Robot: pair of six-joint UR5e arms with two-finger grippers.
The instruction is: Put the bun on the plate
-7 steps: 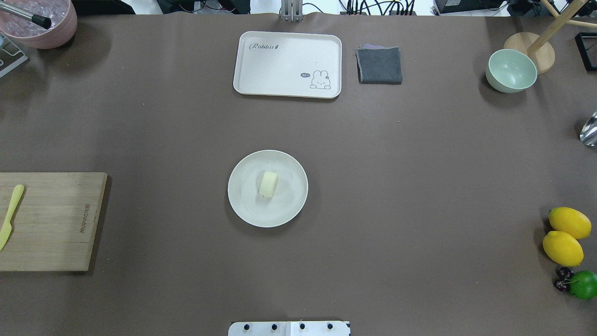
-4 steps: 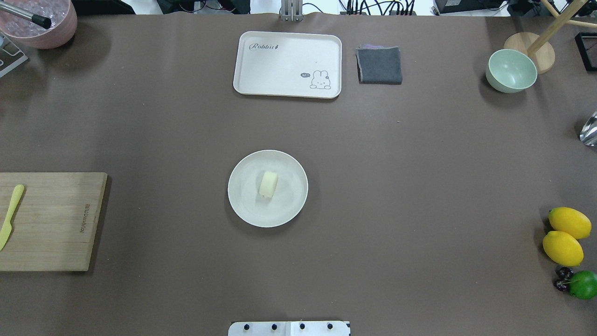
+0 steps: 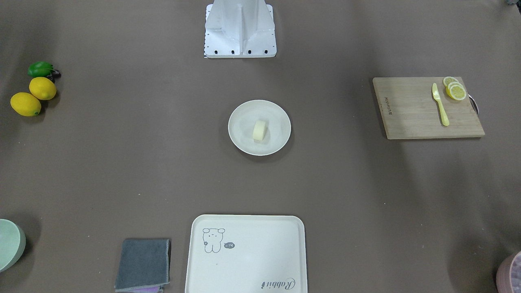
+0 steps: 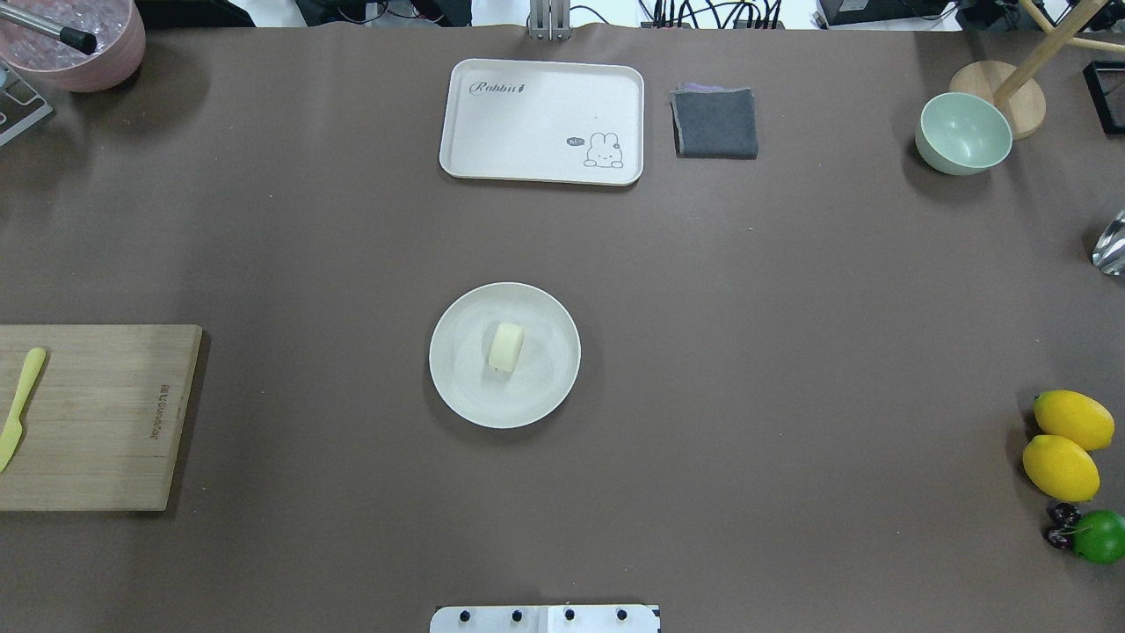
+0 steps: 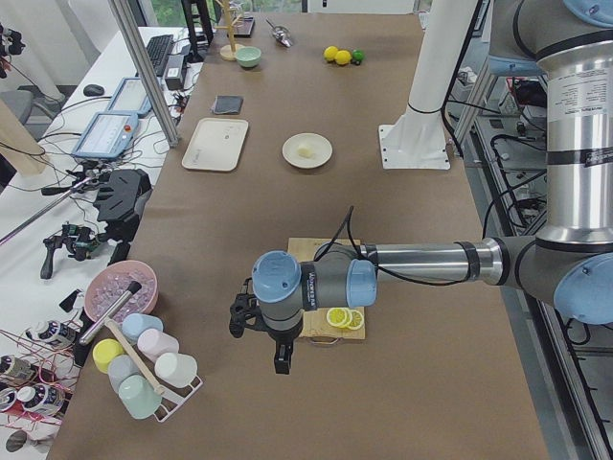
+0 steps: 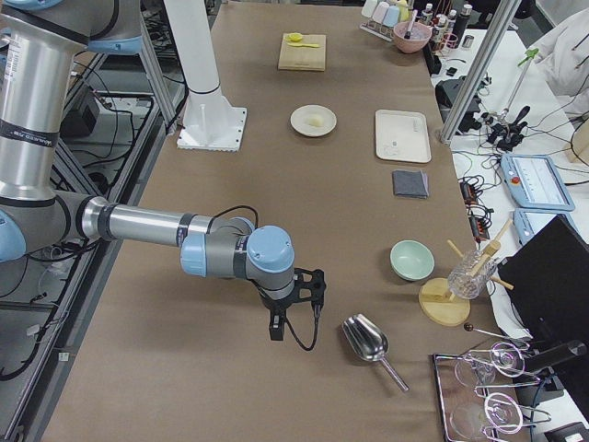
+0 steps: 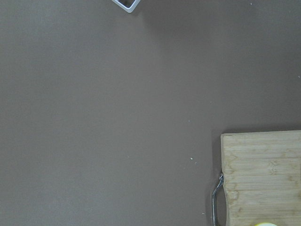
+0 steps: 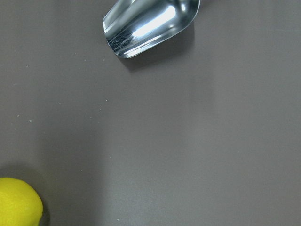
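Observation:
The pale cream bun (image 4: 506,345) lies on its side in the middle of the round cream-white plate (image 4: 457,387) at the table's centre, also seen in the front-facing view as bun (image 3: 259,130) on plate (image 3: 240,140). Nothing touches either. My left gripper (image 5: 282,360) hangs past the cutting board at the table's left end, far from the plate. My right gripper (image 6: 276,327) hangs at the right end beside the metal scoop. Both show only in the side views, so I cannot tell whether they are open or shut.
A cream tray (image 4: 540,119), a grey cloth (image 4: 714,123) and a green bowl (image 4: 962,132) sit along the far side. A cutting board (image 4: 97,422) with a knife (image 4: 19,409) lies left. Lemons (image 4: 1063,448) and a metal scoop (image 8: 150,26) lie right.

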